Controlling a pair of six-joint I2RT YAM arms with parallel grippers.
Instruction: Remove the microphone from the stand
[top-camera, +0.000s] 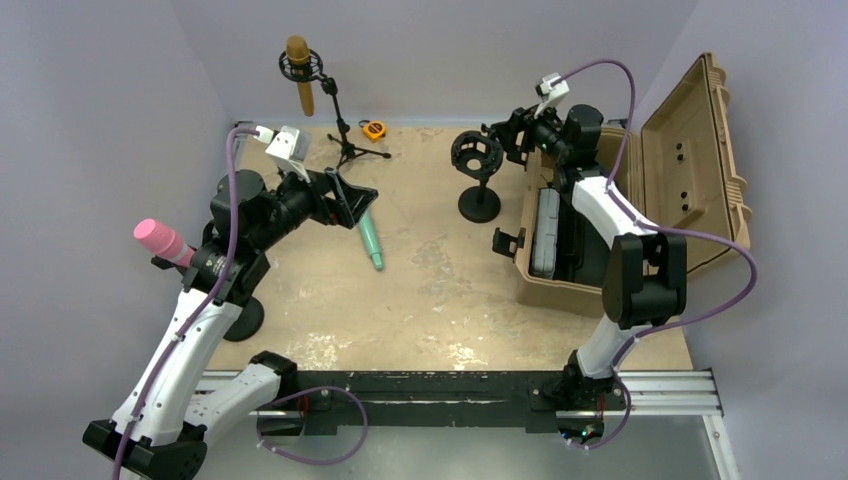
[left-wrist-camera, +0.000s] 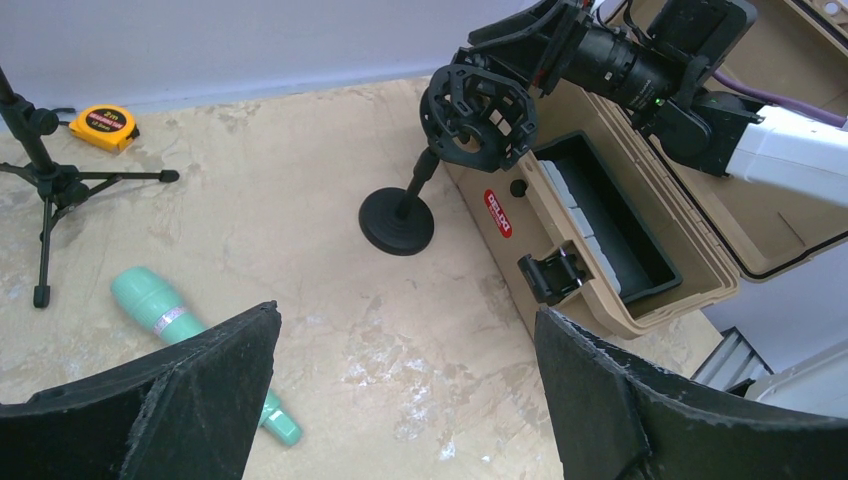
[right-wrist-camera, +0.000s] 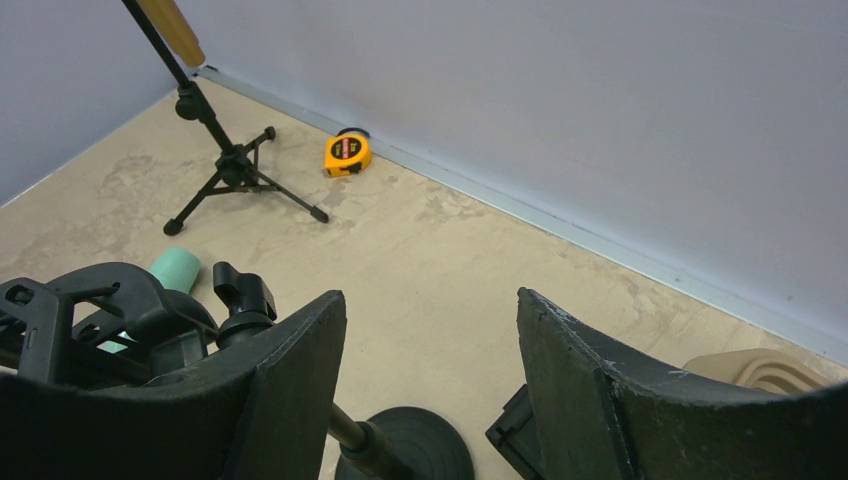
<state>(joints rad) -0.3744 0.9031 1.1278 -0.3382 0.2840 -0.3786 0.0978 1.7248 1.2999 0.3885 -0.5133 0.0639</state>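
Your left gripper (left-wrist-camera: 405, 312) and right gripper (right-wrist-camera: 430, 295) stand open, empty; take the gold microphone (right-wrist-camera: 172, 30), ahead-left of the right jaws, by its rigid, probably slippery body.

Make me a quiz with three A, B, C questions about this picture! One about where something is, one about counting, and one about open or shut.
1. Where is the green microphone?
A) lying on the table
B) upright in a tripod
C) inside a drawer

2. How many microphones can you see from above?
A) one
B) three
C) five

3. The tan case is:
A) shut
B) missing its lid
C) open

Answers:
1 A, it lies flat on the tabletop.
2 B, there is the green one, a gold microphone and a pink microphone.
3 C, its lid stands tilted back.
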